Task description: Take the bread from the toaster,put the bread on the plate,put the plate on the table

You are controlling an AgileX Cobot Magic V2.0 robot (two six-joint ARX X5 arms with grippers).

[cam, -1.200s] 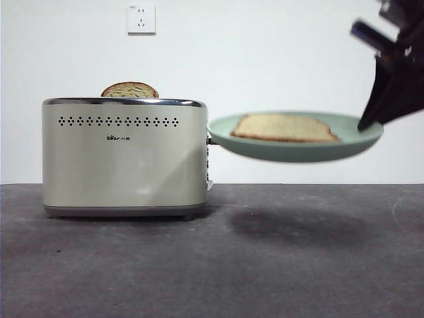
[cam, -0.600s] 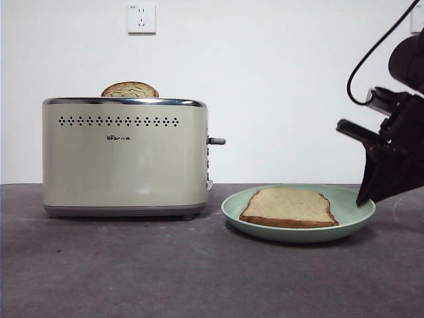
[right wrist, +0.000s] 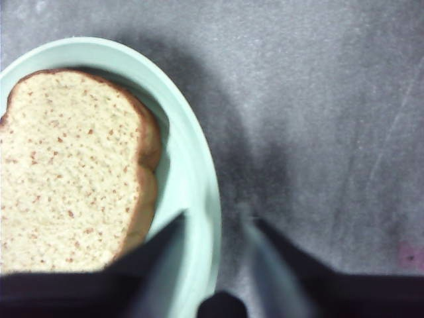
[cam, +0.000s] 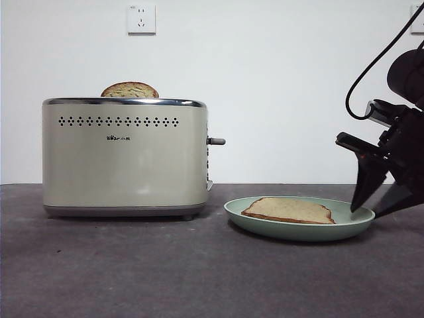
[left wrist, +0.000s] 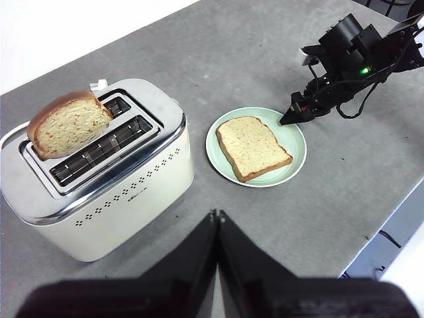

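Bread: pale beige, thin dark crust, flat on plate.
Plate: sage green, on desk, beside toaster.
Right pincer: apart, astride plate rim.
Left pincer: together, well above desk.

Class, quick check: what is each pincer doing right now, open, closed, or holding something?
Left pincer: closed, holding nothing, waiting above the toaster.
Right pincer: open, jaws either side of the plate rim, not gripping; the plate with the bread sits on the table.
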